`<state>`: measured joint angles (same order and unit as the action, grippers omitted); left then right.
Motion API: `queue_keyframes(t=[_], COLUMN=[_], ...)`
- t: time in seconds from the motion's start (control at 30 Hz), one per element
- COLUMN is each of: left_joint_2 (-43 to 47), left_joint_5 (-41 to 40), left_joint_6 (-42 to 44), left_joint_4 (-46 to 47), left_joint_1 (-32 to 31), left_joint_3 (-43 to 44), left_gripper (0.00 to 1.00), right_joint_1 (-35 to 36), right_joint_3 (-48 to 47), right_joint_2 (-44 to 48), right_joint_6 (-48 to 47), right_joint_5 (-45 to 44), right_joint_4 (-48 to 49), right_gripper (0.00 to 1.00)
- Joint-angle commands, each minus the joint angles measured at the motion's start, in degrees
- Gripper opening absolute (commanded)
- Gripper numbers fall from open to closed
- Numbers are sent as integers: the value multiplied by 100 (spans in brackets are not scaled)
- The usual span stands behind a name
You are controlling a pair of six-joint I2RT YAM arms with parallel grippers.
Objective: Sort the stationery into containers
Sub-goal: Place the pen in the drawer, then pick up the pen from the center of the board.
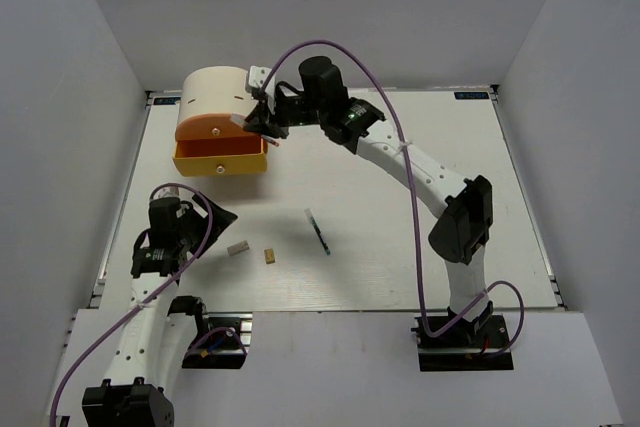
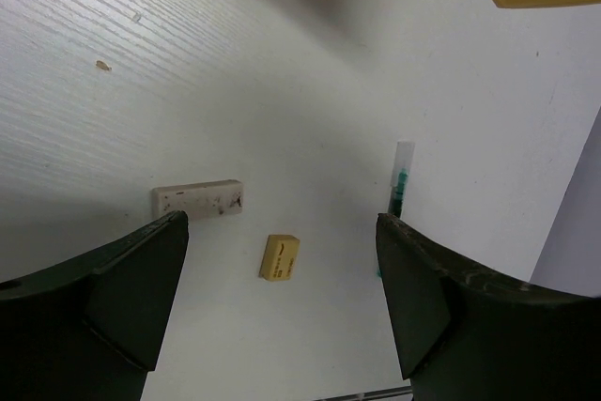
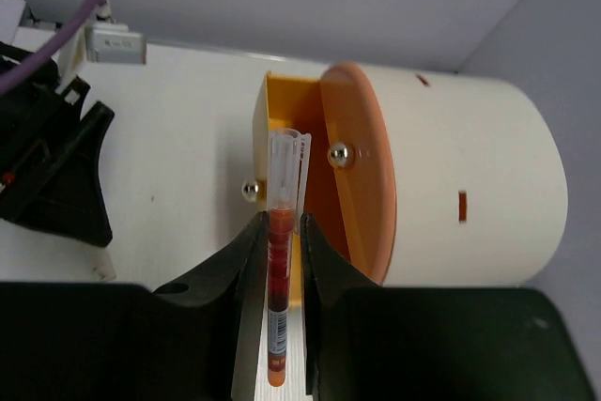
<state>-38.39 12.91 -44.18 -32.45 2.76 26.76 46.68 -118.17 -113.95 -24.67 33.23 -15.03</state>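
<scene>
Fingers [image 3: 246,265] of the right gripper [image 3: 282,227] were clamped on a red pen [image 3: 277,279], which ran lengthwise between them, its clear cap sticking out past the tips. Straight beyond the cap lay the yellow tray [image 3: 268,105], pulled out from the drum [image 3: 470,185]. The orange tray [image 3: 366,204] sat just to one side of the tips, at the drum's flat face. A small shiny knob [image 3: 340,155] showed on the orange tray's front and another on the yellow tray's, one on either side of the cap. In the wrist view the cap overlapped the yellow tray's wall; whether it touched could not be told. From above, the gripper hung just off the trays' side edge, near the drum.

The left gripper [image 2: 280,223] stood wide apart, gripping nothing, low over the table [image 2: 141,72] and well away from the drum. The tan block [image 2: 280,257] lay flat just ahead of the tips, about midway between them. The grey block [image 2: 197,199] lay slightly farther out, near the tan one but apart from it, toward one finger. The green pen [image 2: 401,180] lay ahead of the other finger, its near end hidden behind that fingertip. A corner of the yellow tray showed far ahead on the pen's side.
</scene>
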Motion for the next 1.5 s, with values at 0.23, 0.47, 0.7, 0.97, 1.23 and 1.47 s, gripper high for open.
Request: queue_keyframes(t=[0.23,0.47,0.7,0.97,1.23,1.47], left_joint_2=[69,16,-36,-221,-669,-1293], left_joint_5=[98,212,318,598,1425,1487], left_joint_6=[33,33,33,85,252,542], left_joint_4=[168,230,230,685,1653,1707], left_joint_1=[-22,-22,-22,-22,-127,-741], left_joint_3=[-66,-119,-119,-119,-67,469], left_gripper=[91,91,91,91,82,75], right_joint_1=[114,114,131,96,-35,-431], right_joint_3=[294,514,620,1041,1954,3510], right_joint_2=[-373,-768,-1094,-858,310,1770], right_joint_6=[190,296,313,243,287,507], right_joint_5=[737,807,711,667,474,-677], right_joint_4=[2757,3759,4060,4069,4034,3385], right_gripper=[14,18,29,48,44,10])
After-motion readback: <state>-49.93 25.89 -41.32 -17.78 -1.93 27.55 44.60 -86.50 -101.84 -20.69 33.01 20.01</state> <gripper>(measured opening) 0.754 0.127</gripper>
